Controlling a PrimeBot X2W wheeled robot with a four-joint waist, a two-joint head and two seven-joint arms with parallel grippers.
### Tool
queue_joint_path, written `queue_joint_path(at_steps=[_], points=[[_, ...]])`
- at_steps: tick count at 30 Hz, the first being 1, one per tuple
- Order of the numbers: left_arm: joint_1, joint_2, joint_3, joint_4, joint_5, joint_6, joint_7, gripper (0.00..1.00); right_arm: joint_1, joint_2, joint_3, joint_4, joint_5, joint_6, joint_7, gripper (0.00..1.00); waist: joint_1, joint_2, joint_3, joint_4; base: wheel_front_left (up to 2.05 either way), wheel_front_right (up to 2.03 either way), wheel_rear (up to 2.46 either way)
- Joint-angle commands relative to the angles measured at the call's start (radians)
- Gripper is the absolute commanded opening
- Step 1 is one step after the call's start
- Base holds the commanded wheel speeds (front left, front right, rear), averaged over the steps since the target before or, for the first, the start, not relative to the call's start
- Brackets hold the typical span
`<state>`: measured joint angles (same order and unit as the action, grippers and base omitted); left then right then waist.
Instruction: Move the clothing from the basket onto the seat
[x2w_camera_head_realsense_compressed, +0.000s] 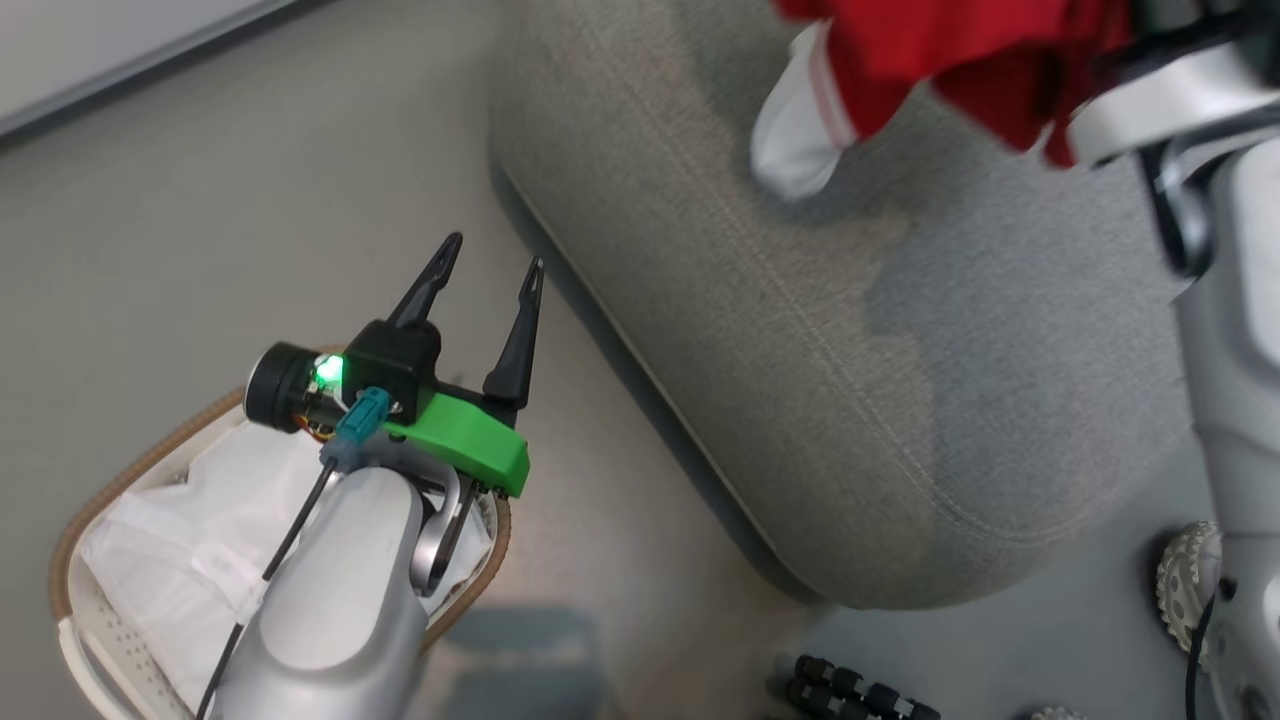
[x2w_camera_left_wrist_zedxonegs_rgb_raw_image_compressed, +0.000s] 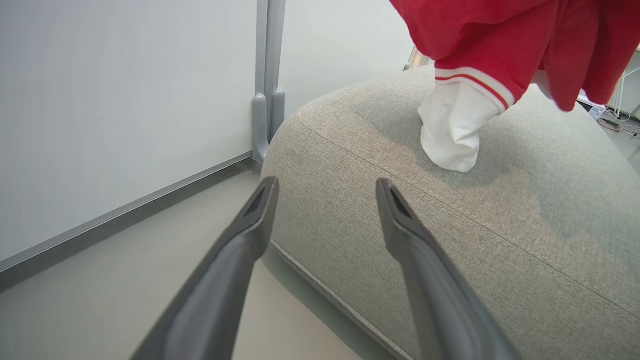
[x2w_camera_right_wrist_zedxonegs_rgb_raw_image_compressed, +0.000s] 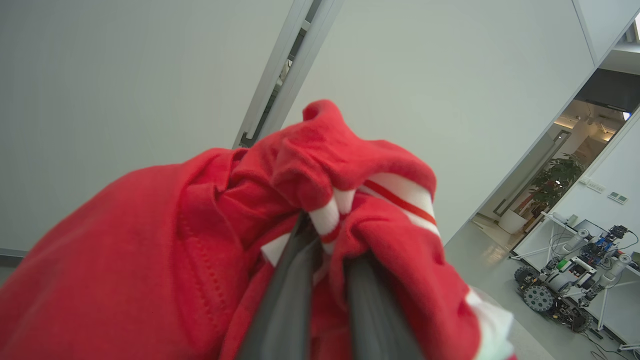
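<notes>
Right wrist view: my right end effector (x2w_camera_right_wrist_zedxonegs_rgb_raw_image_compressed: 326, 232) is clenched on a bunched fold of clothing (x2w_camera_right_wrist_zedxonegs_rgb_raw_image_compressed: 150, 250), which hangs over the seat (x2w_camera_left_wrist_zedxonegs_rgb_raw_image_compressed: 500, 240); its white cuff (x2w_camera_left_wrist_zedxonegs_rgb_raw_image_compressed: 452, 135) seems to touch. Soft, light, limp (thin pinches slip). Left end effector (x2w_camera_head_realsense_compressed: 495, 252) released, empty.

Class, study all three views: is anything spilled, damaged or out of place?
Nothing stands out. The red clothing hangs bunched from the shut right hand, its white end reaching the seat; the basket stands upright.
</notes>
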<state>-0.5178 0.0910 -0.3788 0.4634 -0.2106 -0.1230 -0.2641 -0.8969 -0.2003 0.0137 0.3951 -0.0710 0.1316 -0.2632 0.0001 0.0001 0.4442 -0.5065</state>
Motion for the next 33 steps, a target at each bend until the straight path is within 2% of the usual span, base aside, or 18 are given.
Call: queue_joint_path(at_steps=[1, 5, 9, 15, 21, 22, 24, 25, 26, 33], points=[[-0.029, 0.016, -0.005, -0.004, 0.01, -0.003, -0.001, 1.0, -0.037, -0.006, -0.031, 0.023, -0.006, -0.002, -0.002, 0.0, -0.0001, -0.0001, 0.095, 0.067, 0.0, 0.0, 0.0], [-0.071, 0.026, -0.028, -0.015, 0.011, -0.007, -0.001, 1.0, -0.136, -0.032, -0.111, 0.101, -0.044, -0.002, -0.002, 0.0, -0.0001, -0.0001, 0.163, 0.106, 0.0, 0.0, 0.0], [-0.107, 0.032, -0.057, -0.017, 0.01, -0.007, -0.001, 1.0, -0.187, -0.023, -0.193, 0.165, -0.084, -0.002, -0.002, 0.0, -0.0001, -0.0001, 0.221, 0.144, 0.0, 0.0, 0.0], [-0.136, 0.031, -0.093, -0.015, -0.002, -0.009, -0.001, 1.0, -0.148, 0.033, -0.292, 0.229, -0.125, -0.002, -0.002, 0.0, -0.0001, -0.0001, 0.278, 0.186, 0.0, 0.0, 0.0], [-0.131, 0.046, -0.108, 0.001, -0.001, -0.008, -0.001, 1.0, -0.071, 0.097, -0.369, 0.239, -0.133, -0.002, -0.002, 0.0, -0.0001, -0.0001, 0.286, 0.185, 0.0, 0.0, 0.0], [-0.126, 0.048, -0.11, 0.004, -0.002, -0.008, -0.001, 1.0, -0.049, 0.104, -0.381, 0.238, -0.134, -0.002, -0.002, 0.23, -0.0001, -0.0001, 0.281, 0.182, 0.0, 0.0, 0.0], [-0.111, 0.046, -0.111, 0.01, -0.007, -0.008, -0.001, 1.0, -0.012, 0.109, -0.412, 0.228, -0.138, -0.002, -0.001, 0.5, -0.0001, -0.0001, 0.265, 0.177, 0.0, 0.0, 0.0], [-0.102, 0.044, -0.111, 0.015, -0.009, -0.008, -0.001, 1.0, 0.006, 0.113, -0.43, 0.221, -0.137, -0.002, -0.001, 0.95, -0.0001, -0.0001, 0.251, 0.175, 0.0, 0.0, 0.0], [-0.095, 0.041, -0.108, 0.017, -0.012, -0.008, -0.001, 1.0, 0.02, 0.117, -0.438, 0.214, -0.136, -0.002, -0.002, 1.0, -0.0001, -0.0001, 0.241, 0.173, 0.0, 0.0, 0.0], [-0.032, 0.022, -0.073, 0.033, -0.028, -0.001, -0.001, 1.0, 0.173, 0.126, -0.446, 0.17, -0.123, -0.002, -0.002, 1.0, -0.0001, -0.0001, 0.126, 0.155, 0.0, 0.0, 0.0]])
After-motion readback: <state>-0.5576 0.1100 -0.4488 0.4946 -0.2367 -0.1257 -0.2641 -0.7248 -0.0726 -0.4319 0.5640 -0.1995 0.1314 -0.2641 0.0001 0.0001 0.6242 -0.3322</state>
